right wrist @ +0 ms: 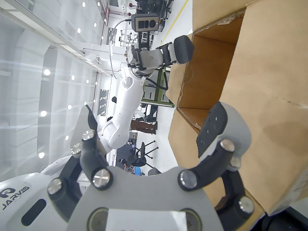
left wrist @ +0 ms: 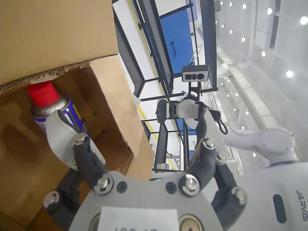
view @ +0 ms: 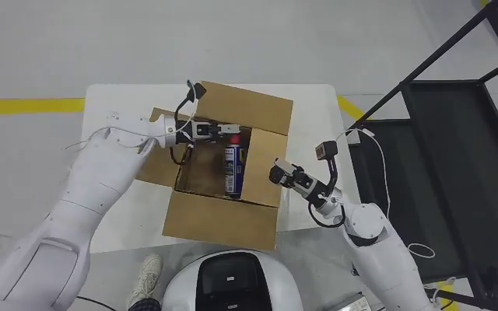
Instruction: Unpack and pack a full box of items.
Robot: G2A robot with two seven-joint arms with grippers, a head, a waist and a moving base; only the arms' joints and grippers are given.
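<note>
An open cardboard box (view: 222, 220) stands on the white table (view: 124, 97) with its flaps spread. Inside lies a blue spray can (view: 233, 169) with a red cap (left wrist: 43, 92) toward the far wall. My left gripper (view: 226, 131) hangs open over the box's far end, and one of its fingers (left wrist: 60, 131) is right beside the can's shoulder; nothing sits between the fingers. My right gripper (view: 278, 172) is open at the box's right flap (right wrist: 269, 78), one pad (right wrist: 211, 126) close to the cardboard. The left gripper (right wrist: 179, 51) also appears across the box in the right wrist view.
A black metal rack (view: 436, 140) stands just right of the table, close behind the right arm. Bare table surface lies left of the box and along the far edge. Yellow tape (view: 39, 105) marks the floor.
</note>
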